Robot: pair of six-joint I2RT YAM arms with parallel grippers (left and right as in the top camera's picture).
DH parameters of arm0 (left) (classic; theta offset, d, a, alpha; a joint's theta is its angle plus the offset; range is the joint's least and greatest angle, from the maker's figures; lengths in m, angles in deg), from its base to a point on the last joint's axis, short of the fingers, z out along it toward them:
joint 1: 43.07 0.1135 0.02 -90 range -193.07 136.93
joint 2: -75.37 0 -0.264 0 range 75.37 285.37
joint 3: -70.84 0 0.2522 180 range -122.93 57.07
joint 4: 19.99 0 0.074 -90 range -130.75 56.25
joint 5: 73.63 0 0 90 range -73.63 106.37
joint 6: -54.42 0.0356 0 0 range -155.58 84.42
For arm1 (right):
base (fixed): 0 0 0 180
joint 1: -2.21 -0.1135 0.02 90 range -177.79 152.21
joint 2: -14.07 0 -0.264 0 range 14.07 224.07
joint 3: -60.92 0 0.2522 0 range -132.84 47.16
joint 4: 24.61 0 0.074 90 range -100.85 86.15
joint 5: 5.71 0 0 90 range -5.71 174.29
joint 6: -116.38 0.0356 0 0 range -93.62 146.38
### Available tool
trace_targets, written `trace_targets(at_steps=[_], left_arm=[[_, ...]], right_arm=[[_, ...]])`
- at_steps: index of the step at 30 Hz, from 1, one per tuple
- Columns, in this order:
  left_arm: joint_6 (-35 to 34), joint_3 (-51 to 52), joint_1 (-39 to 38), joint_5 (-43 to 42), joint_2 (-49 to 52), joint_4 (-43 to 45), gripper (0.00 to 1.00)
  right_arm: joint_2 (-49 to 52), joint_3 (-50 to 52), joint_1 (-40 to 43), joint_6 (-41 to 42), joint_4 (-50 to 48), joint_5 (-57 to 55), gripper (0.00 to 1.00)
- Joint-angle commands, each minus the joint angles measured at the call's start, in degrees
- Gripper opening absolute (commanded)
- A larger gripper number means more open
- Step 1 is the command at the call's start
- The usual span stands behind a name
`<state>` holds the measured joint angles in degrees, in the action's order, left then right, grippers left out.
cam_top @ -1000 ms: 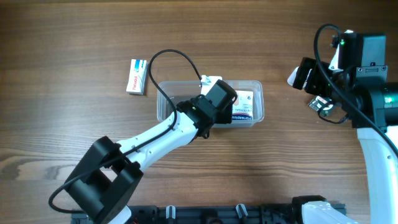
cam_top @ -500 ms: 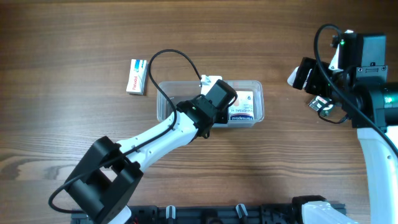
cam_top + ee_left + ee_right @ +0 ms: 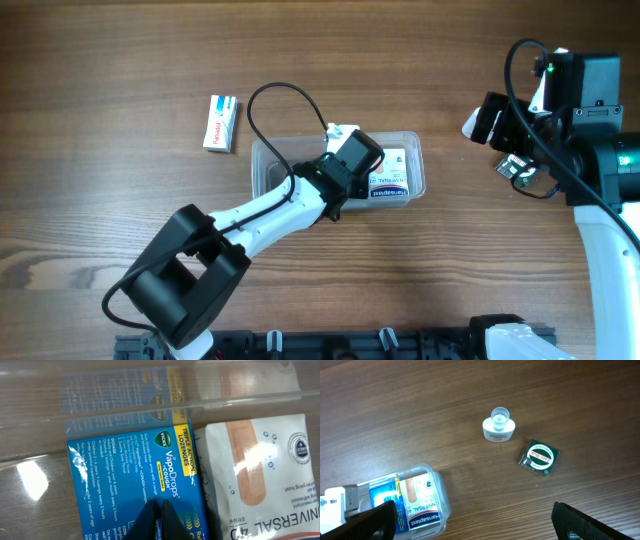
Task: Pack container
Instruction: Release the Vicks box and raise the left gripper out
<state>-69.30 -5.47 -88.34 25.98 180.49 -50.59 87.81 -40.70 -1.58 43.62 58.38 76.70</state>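
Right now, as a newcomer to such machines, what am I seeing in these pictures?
Two robot arms stand at a wooden table, each ending in a two-finger gripper. One picture looks down from above; the other two come from cameras on the wrists. The left gripper, fingers closed, reaches into the clear plastic rectangular tub, over a blue lozenge box lying beside a white plaster box. The right gripper hangs open and empty above a small white bottle with a clear cap and a dark green tin. A small white box with red and blue print lies outside the tub.
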Motion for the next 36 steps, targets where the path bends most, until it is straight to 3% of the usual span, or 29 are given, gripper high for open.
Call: trace_targets(at_steps=[1, 6, 10, 13, 15, 16, 17, 18, 20, 26, 33, 36], left_arm=[[0.48, -0.70, -0.20, 1.05, 1.05, 0.31, 0.07], [9.40, -4.70, 0.35, 10.54, -9.11, -1.40, 0.10], [9.57, -5.62, 2.60, 24.41, -23.65, -6.75, 0.15], [9.57, -5.62, 9.33, 33.77, -33.09, -14.05, 0.19], [9.55, -5.62, 16.04, 35.04, -37.48, -17.75, 0.28], [9.55, -5.62, 20.00, 35.04, -39.28, -19.34, 0.44], [9.53, -5.62, 25.18, 34.99, -40.81, -20.92, 0.50], [9.51, -5.62, 28.63, 34.53, -41.40, -21.62, 0.60], [9.51, -5.62, 36.04, 29.81, -41.51, -22.56, 1.00], [9.62, -5.62, 48.13, 12.83, -34.53, -22.77, 1.00], [33.79, -5.62, 48.39, -3.89, -18.27, -11.34, 1.00], [35.23, -5.62, 48.39, -8.61, -11.89, -10.47, 1.00]], right_arm=[[0.33, -0.20, 0.17, -0.68, -0.15, -0.57, 1.00], [0.33, -0.20, 0.17, -0.70, -0.15, -0.57, 1.00], [0.33, -0.20, 0.17, -0.68, -0.15, -0.57, 1.00], [0.33, -0.22, 0.17, -0.68, -0.15, -0.57, 1.00], [0.33, -0.20, 0.17, -0.68, -0.15, -0.57, 1.00], [0.33, -0.20, 0.17, -0.68, -0.15, -0.57, 1.00], [0.33, -0.22, 0.17, -0.68, -0.15, -0.55, 1.00], [0.33, -0.22, 0.17, -0.70, -0.15, -0.57, 1.00], [0.33, -0.20, 0.17, -0.70, -0.17, -0.57, 1.00], [0.33, -0.20, 0.17, -0.70, -0.15, -0.57, 1.00], [0.33, -0.20, 0.15, -0.70, -0.15, -0.57, 1.00], [0.33, -0.20, 0.07, -0.63, -0.15, -0.52, 1.00]])
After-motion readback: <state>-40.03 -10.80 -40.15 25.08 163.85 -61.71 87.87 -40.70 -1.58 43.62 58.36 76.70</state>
